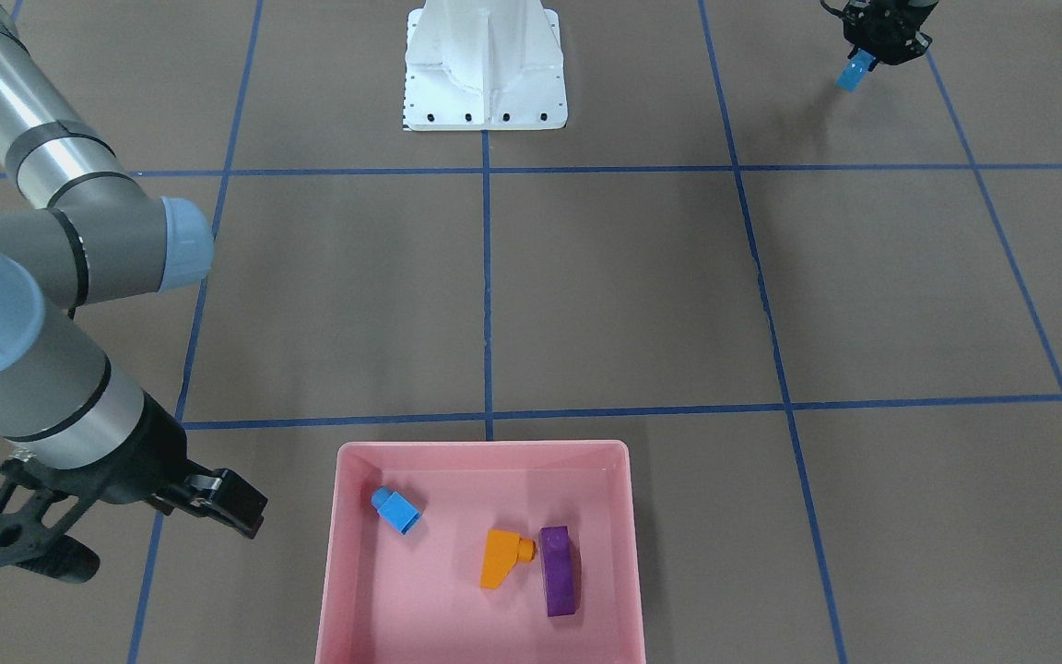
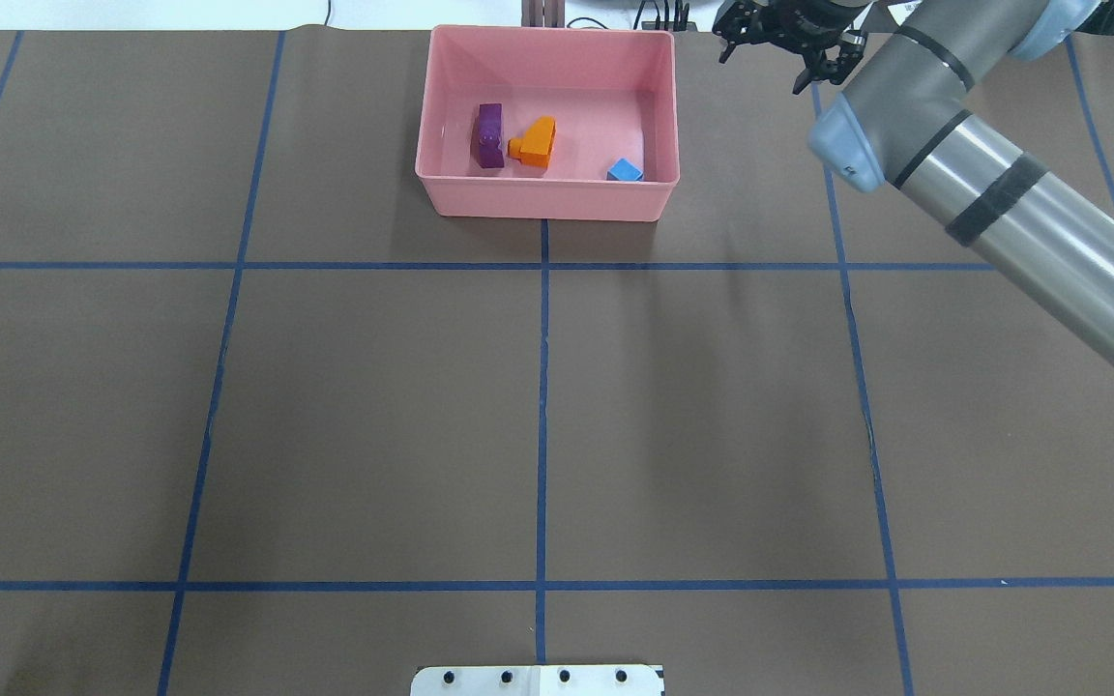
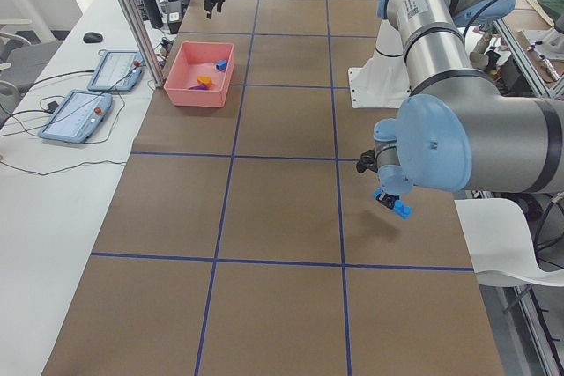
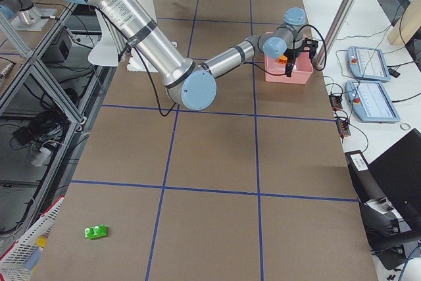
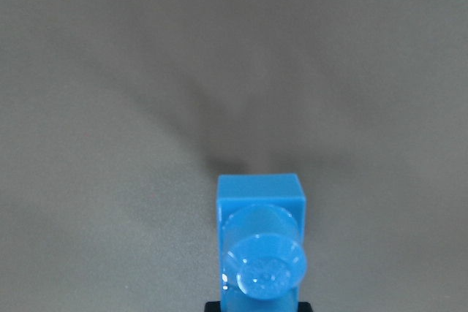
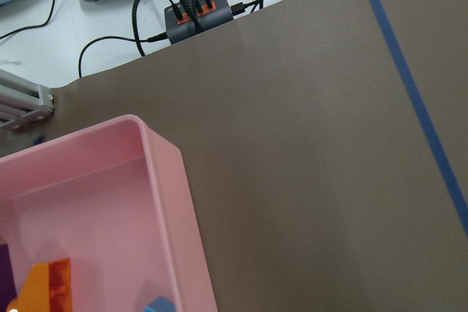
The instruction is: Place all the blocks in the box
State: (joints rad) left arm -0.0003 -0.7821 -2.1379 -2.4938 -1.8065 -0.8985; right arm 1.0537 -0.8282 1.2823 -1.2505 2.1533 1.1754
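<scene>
Holding a long blue studded plastic brick (image 1: 854, 74) in my left gripper (image 1: 866, 61). The jaws are closed on its upper end. The brick hangs below them with its long axis pointing down at the brown paper-covered table (image 1: 623, 295), slightly tilted and clear of the surface. The left wrist view shows the brick end-on, with only bare table beneath.

Key relation: the shallow pale-pink rectangular plastic box (image 2: 441, 198) lies ahead of this gripper and off to my right. It sits at the table's far edge, well apart from the gripper, with its long axis running side to side. Judgement: the carry is a long traverse forward and to the right, with release over the box floor.

My right gripper (image 2: 773, 53) hovers near the box's right end, outside it. Its fingers are spread wide and it holds nothing.

Counts, near to far:
- Bricks: five in all.
- One long blue, in my left gripper.
- One green cube brick (image 4: 96, 231), on the table at my right-hand end, well apart from the box. Judgement: my right arm is the nearer one.
- Three in the box: a small blue cube brick (image 2: 624, 171), an orange sloped brick (image 2: 538, 142) and a purple long brick (image 2: 489, 135). The orange brick's stud end is just beside the purple brick; I cannot tell whether they touch.
- Boxes: one.
</scene>
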